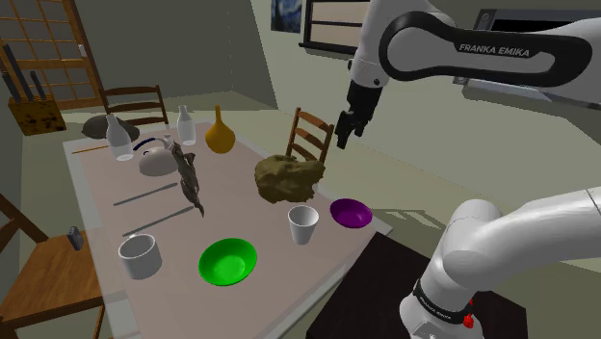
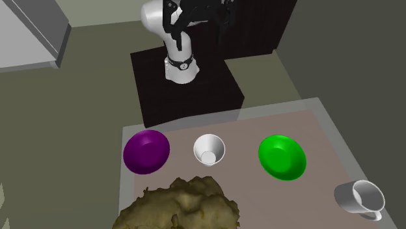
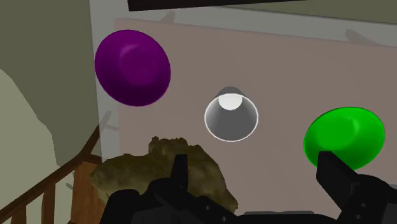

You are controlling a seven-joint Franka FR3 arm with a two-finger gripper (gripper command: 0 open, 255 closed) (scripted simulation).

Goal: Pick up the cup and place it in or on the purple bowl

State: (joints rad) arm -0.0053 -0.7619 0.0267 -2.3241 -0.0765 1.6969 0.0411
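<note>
A white cup (image 1: 303, 224) (image 2: 209, 150) (image 3: 231, 114) stands upright near the front edge of the table (image 1: 96, 197). The purple bowl (image 1: 351, 213) (image 2: 147, 151) (image 3: 133, 67) sits close beside it, on the shoulder view's right. My black gripper (image 1: 346, 129) (image 3: 254, 170) hangs high above this end of the table, well clear of both. Its fingers (image 3: 180, 170) stand wide apart and open, with nothing between them. Seen along the gripper, the cup lies ahead of the fingers and the purple bowl off to one side.
A green bowl (image 1: 228, 261) (image 2: 282, 157) (image 3: 344, 136) sits on the cup's other side, with a grey mug (image 1: 139, 256) (image 2: 360, 198) beyond it. A brown lumpy mass (image 1: 289, 177) (image 3: 165, 172) lies behind the cup. Bottles (image 1: 117, 138), an orange vase (image 1: 220, 132) and chairs (image 1: 310, 135) stand farther back.
</note>
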